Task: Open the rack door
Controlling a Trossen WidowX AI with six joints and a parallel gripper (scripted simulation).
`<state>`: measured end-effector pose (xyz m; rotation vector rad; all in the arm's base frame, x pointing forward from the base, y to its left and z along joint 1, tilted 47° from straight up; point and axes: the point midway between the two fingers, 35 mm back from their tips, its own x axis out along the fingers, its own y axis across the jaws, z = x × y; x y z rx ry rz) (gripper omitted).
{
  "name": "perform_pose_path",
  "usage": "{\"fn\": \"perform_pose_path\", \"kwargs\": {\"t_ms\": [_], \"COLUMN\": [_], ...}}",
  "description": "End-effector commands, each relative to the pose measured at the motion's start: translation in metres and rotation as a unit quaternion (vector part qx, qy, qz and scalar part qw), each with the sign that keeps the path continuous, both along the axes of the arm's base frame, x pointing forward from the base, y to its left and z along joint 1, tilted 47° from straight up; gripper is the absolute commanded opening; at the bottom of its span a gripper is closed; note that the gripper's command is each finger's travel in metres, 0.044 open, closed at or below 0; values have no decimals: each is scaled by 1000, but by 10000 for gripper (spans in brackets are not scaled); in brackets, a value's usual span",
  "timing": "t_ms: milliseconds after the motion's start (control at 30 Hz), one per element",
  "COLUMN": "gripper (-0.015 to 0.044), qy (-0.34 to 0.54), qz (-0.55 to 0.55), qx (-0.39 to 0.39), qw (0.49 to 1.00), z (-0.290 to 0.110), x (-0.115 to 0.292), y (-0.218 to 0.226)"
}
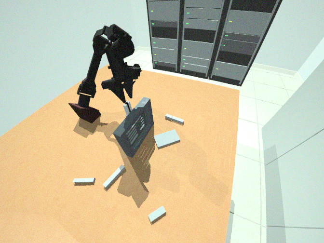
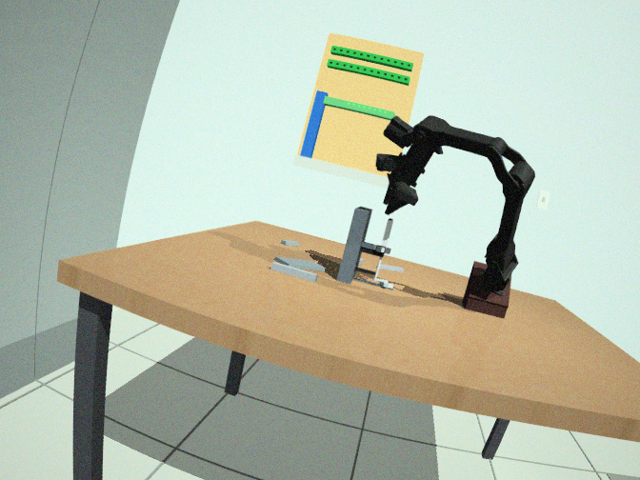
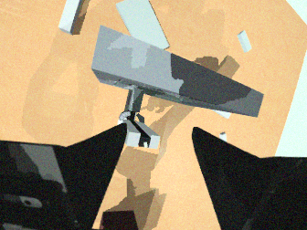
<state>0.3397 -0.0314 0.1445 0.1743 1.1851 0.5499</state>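
The handle [image 1: 127,108] [image 2: 387,232] [image 3: 153,141] is a pale upright split post on the arm's side of the grey rack panel [image 1: 149,111] [image 2: 353,245] [image 3: 132,61]. A dark bracket [image 2: 372,248] joins them. Door and frame cannot be told apart; no opening shows between them. My gripper [image 1: 128,100] [image 2: 387,209] [image 3: 159,130] is open and empty, pointing down just above the handle's top. In the wrist view the handle shows close to the left finger, with a wide gap to the right finger. The handle's lower part is hidden behind the panel in the top view.
A flat pale plate [image 1: 167,139] and a pale bar [image 1: 174,118] lie beyond the panel. A longer bar [image 1: 114,177], a short bar [image 1: 84,180] and a block [image 1: 157,214] also lie on the table [image 1: 196,104] [image 2: 465,350]. The arm's dark red base [image 2: 486,305] stands on the handle's side.
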Motion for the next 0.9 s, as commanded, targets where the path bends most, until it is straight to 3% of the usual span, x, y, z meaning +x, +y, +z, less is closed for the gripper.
{"fn": "perform_pose_path", "kwargs": {"t_ms": [0, 433, 867], "gripper": [283, 283, 283], "qy": [42, 133, 144], "qz": [8, 3, 6], "qx": [44, 171, 169], "qw": [998, 976, 975], "z": [-4, -5, -12], "x": [-5, -13, -12], "y": [-2, -10, -3]}}
